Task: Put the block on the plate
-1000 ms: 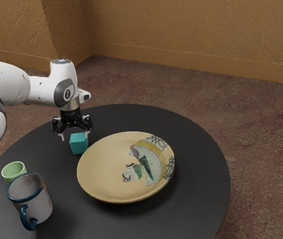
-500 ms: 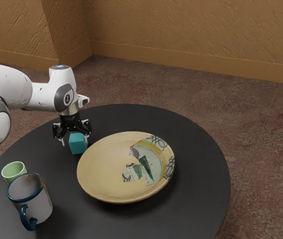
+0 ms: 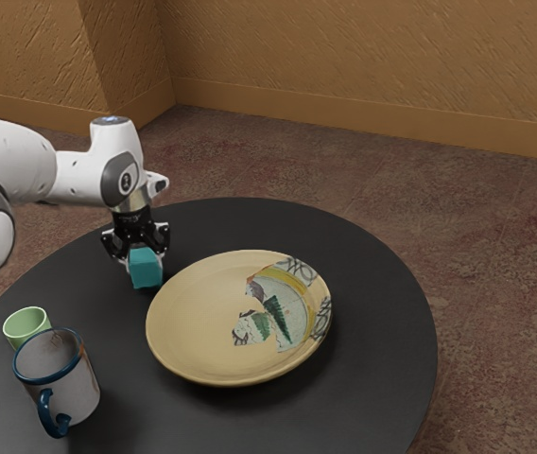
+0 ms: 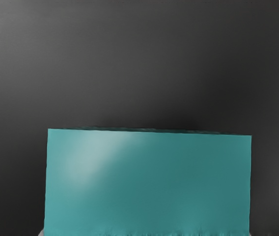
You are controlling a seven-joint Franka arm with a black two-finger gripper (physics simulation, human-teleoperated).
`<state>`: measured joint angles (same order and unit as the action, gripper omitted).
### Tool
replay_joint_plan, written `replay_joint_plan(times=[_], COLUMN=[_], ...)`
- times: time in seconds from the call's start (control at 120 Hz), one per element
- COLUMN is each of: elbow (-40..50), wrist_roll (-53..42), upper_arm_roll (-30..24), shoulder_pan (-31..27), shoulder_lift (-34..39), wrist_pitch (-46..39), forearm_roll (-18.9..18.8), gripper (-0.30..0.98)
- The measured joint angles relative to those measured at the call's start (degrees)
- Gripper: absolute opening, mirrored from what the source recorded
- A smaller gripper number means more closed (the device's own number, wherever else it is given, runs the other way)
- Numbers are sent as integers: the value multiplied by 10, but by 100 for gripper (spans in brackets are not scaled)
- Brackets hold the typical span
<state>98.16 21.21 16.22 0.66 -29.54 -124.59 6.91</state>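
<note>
End effector: The black end effector is clamped on the teal block from two sides, pointing down from a white arm.
Block: It is held just beside the plate, outside its rim; whether its base touches the counter cannot be told.
Block's bearing: Near cubic, with no clear long axis; one face meets the exterior camera, its side edges leaning slightly.
Wrist view: Pale slivers of the fingers flank the block, its broad face square to the hand.
Exterior view: A cream plate with a patterned side, a gray mug with blue rim and handle, and a green cup near it.
Counter: Round, matte black.
Room: Textured tan walls above a mottled brown floor.
</note>
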Motion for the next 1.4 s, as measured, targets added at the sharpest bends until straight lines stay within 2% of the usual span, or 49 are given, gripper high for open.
replay_joint_plan(times=[0.142,0.258,0.433,0.55,0.817,0.95,1.075,1.208,1.4], elbow=[4,22,55,62,64,65,67,67,45], wrist_roll=[4,11,55,96,180,213,235,253,200], upper_arm_roll=[0,-4,-67,-114,-170,-176,-176,-173,-148], shoulder_pan=[9,40,68,73,71,67,67,67,74], shoulder_lift=[40,87,151,154,118,102,102,116,135], wrist_pitch=[5,9,33,43,35,21,14,20,38], forearm_roll=[-5,-7,-29,-35,-37,-36,-35,-35,-37], gripper=[29,31,33,34,35,36,50,59,65])
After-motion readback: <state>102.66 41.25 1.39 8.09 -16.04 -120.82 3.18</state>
